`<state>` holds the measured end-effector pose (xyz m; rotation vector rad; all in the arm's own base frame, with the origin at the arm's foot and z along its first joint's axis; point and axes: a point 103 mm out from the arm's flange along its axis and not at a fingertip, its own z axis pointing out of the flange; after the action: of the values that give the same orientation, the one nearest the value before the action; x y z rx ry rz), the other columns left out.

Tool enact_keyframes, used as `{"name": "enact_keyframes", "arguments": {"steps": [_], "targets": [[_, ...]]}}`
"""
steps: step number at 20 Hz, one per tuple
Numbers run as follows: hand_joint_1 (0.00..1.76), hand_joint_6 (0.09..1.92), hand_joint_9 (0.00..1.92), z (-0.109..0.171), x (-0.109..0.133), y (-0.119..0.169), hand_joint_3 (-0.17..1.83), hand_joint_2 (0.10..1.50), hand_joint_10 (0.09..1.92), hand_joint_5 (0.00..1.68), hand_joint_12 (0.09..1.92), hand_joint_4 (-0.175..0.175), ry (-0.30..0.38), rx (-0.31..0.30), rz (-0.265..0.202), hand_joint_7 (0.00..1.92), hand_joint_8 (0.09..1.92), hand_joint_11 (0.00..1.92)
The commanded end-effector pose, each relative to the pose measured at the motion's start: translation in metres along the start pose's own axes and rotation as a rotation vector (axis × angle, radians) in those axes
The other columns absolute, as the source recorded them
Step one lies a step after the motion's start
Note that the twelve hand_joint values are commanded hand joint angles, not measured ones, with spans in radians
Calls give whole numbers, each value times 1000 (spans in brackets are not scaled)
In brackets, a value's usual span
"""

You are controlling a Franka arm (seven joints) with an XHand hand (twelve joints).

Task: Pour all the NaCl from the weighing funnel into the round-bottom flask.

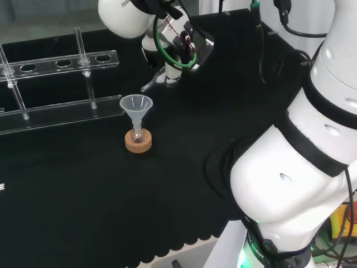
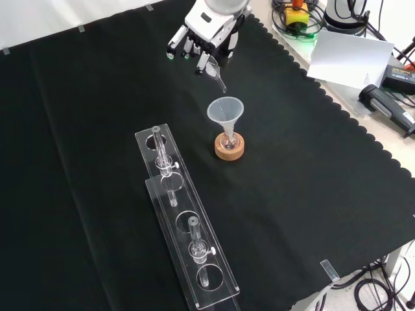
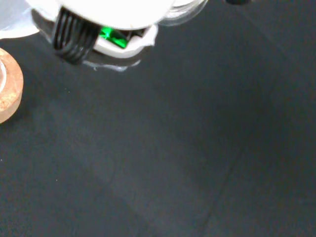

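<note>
A small round-bottom flask (image 2: 228, 140) sits on a cork ring (image 2: 229, 148) in the middle of the cloth, with a clear plastic funnel (image 2: 224, 112) standing in its neck. The hand (image 2: 202, 37) hangs beyond it in the front view, its fingers curled round a clear glass weighing funnel (image 2: 216, 72). The weighing funnel's thin spout slants down, and its tip is just above the plastic funnel's rim. In the head view the hand (image 1: 177, 53) is behind and right of the plastic funnel (image 1: 136, 106), with the spout (image 1: 149, 85) pointing down-left. The cork ring (image 3: 9, 91) shows at the wrist view's edge.
A clear acrylic rack (image 2: 185, 220) holding glass tubes lies in front of the flask in the front view, left in the head view (image 1: 58, 84). Papers and tools (image 2: 363, 65) lie off the cloth's far right edge. The arm's white links (image 1: 301, 156) fill the head view's right.
</note>
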<state>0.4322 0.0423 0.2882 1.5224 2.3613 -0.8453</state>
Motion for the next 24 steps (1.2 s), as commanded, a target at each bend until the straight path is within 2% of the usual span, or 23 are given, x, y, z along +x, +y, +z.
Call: {"name": "enact_keyframes", "arguments": {"steps": [1,17,24], "targets": [[1123,587,1286,-3,-1,-1,734,591,117,1334,1431,175,-22,2,-11,1672,215,0],[1124,589,1299,-10,-9,8,746,584,117,1337,1431,175,-79,37,-37,1688,209,0],[1124,591,1305,-12,-7,16,752,581,117,1337,1431,175,-98,49,-62,1692,205,0]]}}
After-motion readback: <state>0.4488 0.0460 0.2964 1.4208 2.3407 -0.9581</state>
